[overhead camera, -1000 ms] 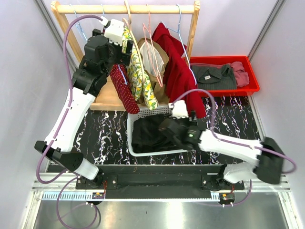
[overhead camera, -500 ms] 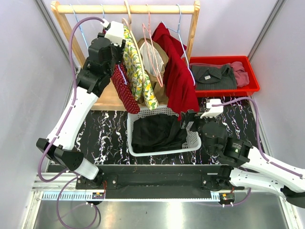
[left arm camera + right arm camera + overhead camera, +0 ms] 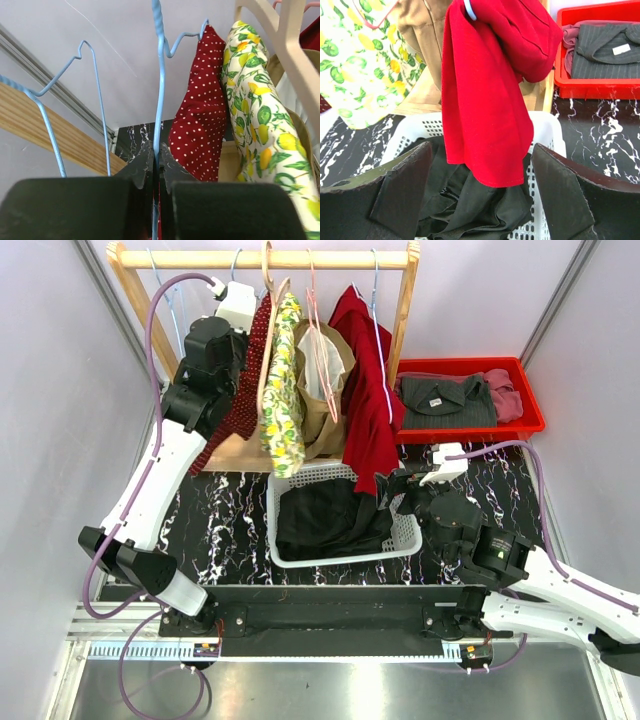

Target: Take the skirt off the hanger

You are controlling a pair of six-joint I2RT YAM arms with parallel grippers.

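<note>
The red white-dotted skirt hangs from a blue wire hanger at the left of the wooden rack. In the left wrist view the skirt hangs just right of the wire. My left gripper is up at the rack, and its jaws are shut on that blue wire. My right gripper is low at the basket's right end. It stands open, facing the hem of a plain red garment with nothing between its fingers.
A lemon-print garment, a tan one and the red one hang to the skirt's right. Another blue hanger hangs bare to the left. Below stands a white basket holding black cloth. A red bin of clothes sits at the right.
My left gripper has shut on the blue hanger wire. The dotted skirt and lemon-print garment have swung back to hang straighter. My right arm rose at the basket's right end.
</note>
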